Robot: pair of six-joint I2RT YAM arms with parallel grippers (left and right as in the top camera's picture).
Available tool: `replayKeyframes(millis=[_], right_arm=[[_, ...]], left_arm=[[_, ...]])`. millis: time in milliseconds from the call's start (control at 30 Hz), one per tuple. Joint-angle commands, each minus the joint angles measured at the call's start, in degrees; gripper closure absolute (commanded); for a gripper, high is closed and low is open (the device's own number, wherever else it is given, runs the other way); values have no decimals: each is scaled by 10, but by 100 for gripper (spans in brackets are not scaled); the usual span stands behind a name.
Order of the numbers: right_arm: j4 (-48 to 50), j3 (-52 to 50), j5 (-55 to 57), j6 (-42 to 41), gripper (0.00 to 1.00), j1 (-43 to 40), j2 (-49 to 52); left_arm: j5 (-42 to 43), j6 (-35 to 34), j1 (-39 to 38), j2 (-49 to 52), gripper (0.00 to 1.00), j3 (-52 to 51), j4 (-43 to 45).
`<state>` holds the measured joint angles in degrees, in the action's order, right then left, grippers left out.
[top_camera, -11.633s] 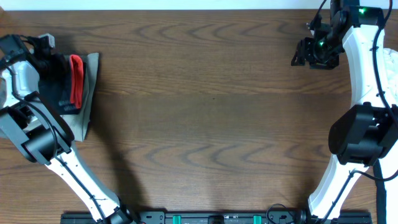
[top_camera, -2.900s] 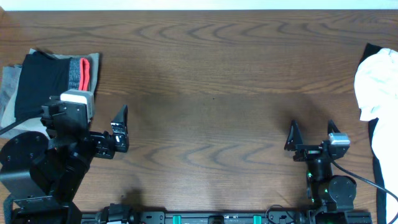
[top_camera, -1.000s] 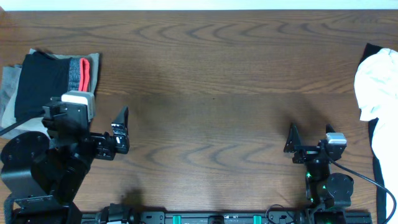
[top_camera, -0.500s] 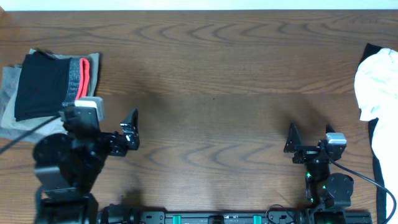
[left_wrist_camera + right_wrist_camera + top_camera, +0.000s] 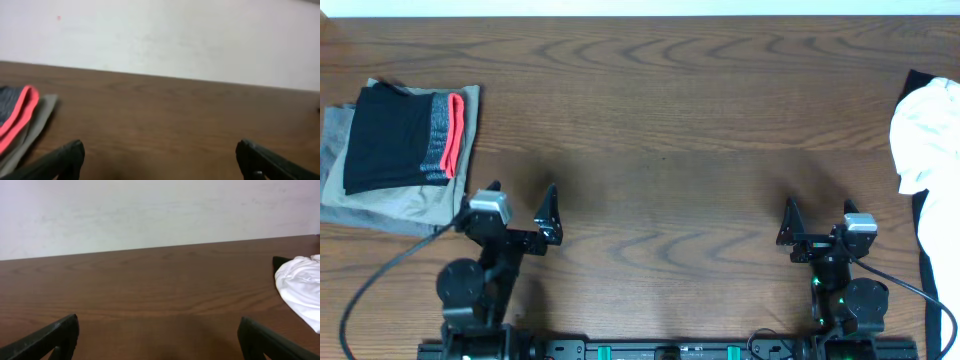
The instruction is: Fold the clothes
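At left edge: black pants [image 5: 390, 135] atop khaki trousers [image 5: 400, 203]; white cloth [image 5: 925, 135] right; left tool [image 5: 523, 193], right tool [image 5: 820, 212] agape.

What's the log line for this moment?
left gripper: open, empty; right gripper: open, empty; folded black red-trimmed pants: left edge; crumpled white cloth: right edge
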<state>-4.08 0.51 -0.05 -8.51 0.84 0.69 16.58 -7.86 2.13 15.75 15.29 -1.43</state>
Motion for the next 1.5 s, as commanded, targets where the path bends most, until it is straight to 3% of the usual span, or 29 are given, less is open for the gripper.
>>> replayKeyframes(millis=[0,467,833,1467], right_arm=[[-2,-2,-2,9,1,-7,-4],[-2,-2,-2,9,1,-7,-4],[-2,-2,-2,9,1,-7,-4],[-2,-2,-2,9,1,-7,-4]], left_arm=[[-27,-26,-2,-40,2,-38,21],[-75,-19,-2,-135,2,-151,54],[-87,-14,-2,-157,2,-151,-22],[-87,-8,-2,-155,2,-151,-20]])
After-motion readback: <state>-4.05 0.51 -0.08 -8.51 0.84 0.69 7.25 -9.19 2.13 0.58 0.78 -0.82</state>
